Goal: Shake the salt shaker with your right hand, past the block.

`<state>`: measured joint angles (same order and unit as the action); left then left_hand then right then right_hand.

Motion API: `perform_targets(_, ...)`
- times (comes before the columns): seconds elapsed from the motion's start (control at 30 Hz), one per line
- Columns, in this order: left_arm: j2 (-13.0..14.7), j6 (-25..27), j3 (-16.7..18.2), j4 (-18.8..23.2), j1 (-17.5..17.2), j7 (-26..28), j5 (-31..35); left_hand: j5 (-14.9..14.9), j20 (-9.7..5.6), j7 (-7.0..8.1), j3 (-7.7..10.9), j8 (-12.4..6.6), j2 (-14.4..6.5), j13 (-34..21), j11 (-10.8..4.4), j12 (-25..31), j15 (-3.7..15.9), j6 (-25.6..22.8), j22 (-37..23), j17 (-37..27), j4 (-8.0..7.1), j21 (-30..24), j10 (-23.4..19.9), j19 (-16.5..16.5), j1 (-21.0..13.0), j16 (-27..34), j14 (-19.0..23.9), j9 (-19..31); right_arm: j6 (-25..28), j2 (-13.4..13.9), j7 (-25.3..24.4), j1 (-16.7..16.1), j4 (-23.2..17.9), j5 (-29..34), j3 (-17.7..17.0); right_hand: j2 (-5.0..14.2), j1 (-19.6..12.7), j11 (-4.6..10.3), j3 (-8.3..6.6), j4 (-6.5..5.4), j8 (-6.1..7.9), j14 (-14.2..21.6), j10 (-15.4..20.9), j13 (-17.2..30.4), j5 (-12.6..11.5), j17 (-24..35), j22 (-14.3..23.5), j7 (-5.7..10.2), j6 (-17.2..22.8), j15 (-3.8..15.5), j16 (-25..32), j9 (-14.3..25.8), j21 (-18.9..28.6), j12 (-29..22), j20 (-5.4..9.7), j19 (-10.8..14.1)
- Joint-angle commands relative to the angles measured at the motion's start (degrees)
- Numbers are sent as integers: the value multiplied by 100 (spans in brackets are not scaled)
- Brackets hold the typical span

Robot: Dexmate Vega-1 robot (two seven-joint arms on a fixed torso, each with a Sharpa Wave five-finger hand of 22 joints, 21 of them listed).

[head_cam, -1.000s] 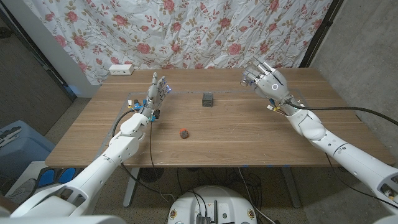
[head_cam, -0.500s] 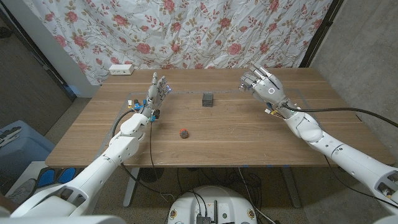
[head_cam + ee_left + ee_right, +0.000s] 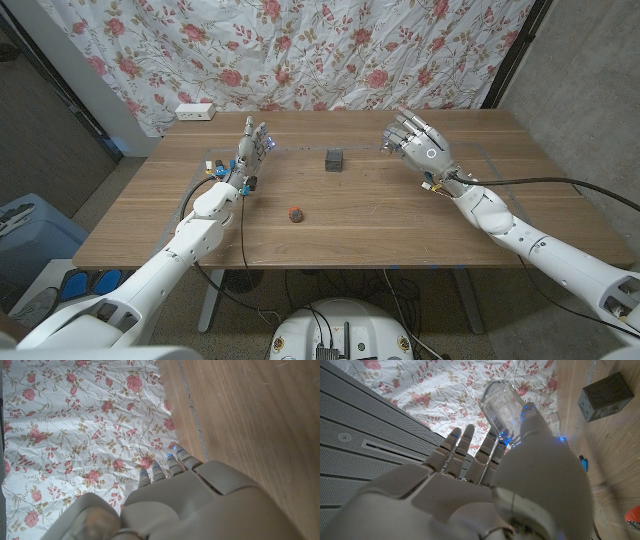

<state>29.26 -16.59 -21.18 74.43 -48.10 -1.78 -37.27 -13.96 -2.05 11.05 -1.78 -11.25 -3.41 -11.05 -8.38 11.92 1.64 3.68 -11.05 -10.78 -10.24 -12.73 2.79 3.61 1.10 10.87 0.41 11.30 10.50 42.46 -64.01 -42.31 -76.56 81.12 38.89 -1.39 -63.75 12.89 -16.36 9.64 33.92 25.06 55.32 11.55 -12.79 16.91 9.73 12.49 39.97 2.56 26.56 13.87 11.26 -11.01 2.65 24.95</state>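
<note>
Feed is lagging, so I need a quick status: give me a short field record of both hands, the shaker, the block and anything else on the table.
right hand: raised over the table's far right part, holds the salt shaker
salt shaker: clear glass, held against the fingers
block: dark cube, on the table, toward the robot's left of the right hand
left hand: upright, fingers apart, holds nothing
small red object: on the table, nearer the robot than the block
table: wooden
</note>
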Motion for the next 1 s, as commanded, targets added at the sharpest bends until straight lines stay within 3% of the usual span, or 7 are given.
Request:
perform_targets(0.03, 0, -2, 2, 2, -1, 0, -1, -24, -138, 49, -2, -25, -578, -22, -57, 21, 605, -19, -27, -34, -43, -26, 6, 28, 1, 28, 5, 35, 13, -105, 1, -166, 41, -152, 29, 139, -126, -2, 34, -11, 32, -25, -21, 33, 22, 31, 26, 14, -39, 899, 54, 10, 8, -5, 84, 0)
perform_targets(0.47, -2, -4, 1, -1, 1, -1, -1, -24, -139, 48, -2, -28, -578, -22, -49, 22, 606, -25, -27, -34, -43, -26, 5, 28, 1, 28, 5, 35, 16, -224, 1, -246, 71, -266, -24, 159, -133, -2, 62, -38, 45, -37, -37, 46, 39, 50, 27, 15, -63, 885, 72, 22, 10, -17, 86, -4)
perform_targets(1.0, -2, -3, 1, 2, 0, 1, 0, -24, -136, 45, -2, -23, -578, -22, -55, 22, 604, -13, -27, -34, -43, -26, 4, 29, 1, 29, 7, 35, -33, -750, 1, -342, 140, 97, -828, 198, -127, -1, 89, -65, 64, -37, -48, 60, 58, 70, 27, 15, -77, 882, 94, 35, 13, -31, 89, -6)
